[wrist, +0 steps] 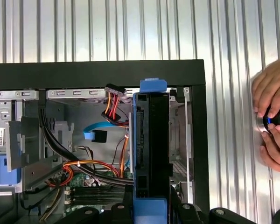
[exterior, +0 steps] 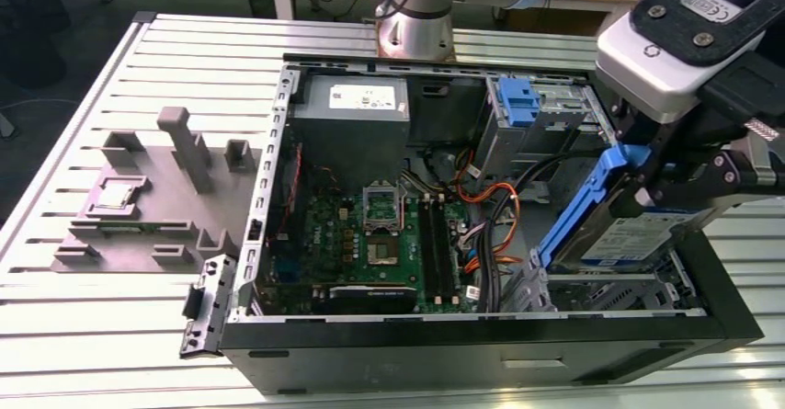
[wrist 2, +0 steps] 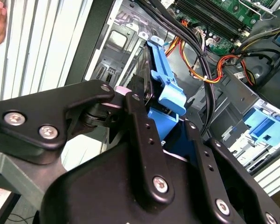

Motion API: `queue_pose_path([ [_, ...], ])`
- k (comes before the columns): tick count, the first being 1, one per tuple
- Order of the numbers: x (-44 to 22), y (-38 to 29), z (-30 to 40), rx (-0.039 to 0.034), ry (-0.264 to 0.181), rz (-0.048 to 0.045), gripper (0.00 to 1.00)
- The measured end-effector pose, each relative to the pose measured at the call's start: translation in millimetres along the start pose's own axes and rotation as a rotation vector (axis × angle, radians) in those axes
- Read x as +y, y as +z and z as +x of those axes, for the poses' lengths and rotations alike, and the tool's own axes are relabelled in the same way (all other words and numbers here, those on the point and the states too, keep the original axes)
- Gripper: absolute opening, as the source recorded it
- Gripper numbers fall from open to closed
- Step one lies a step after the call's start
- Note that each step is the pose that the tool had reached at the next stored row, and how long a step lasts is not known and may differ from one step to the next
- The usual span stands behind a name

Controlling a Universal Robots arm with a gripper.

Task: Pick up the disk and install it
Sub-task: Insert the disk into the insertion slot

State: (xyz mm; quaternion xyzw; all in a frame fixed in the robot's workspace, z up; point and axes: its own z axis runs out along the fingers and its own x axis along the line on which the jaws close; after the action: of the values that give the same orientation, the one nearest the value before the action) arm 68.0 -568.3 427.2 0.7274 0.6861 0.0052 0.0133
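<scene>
Disk is pinched in the jaws of the gripper, tilted over the lower-right drive bay; not yet seated.

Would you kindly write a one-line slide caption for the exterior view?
The gripper holds the disk, tilted, above the open computer case at the exterior view's right.

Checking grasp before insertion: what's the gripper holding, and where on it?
The disk, tilted over the case, clamped by the gripper at its upper end, across the blue carrier rails.
</scene>
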Motion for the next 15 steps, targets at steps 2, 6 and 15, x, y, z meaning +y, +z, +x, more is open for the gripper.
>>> queue_pose_path([
  [2,-0.1,0.3,0.0,0.0,0.001,0.0001,0.37],
  [6,-0.1,2.1,0.1,0.0,0.001,0.0001,0.37],
  [15,-0.4,14.7,0.2,0.0001,0.001,0.0001,0.37],
])
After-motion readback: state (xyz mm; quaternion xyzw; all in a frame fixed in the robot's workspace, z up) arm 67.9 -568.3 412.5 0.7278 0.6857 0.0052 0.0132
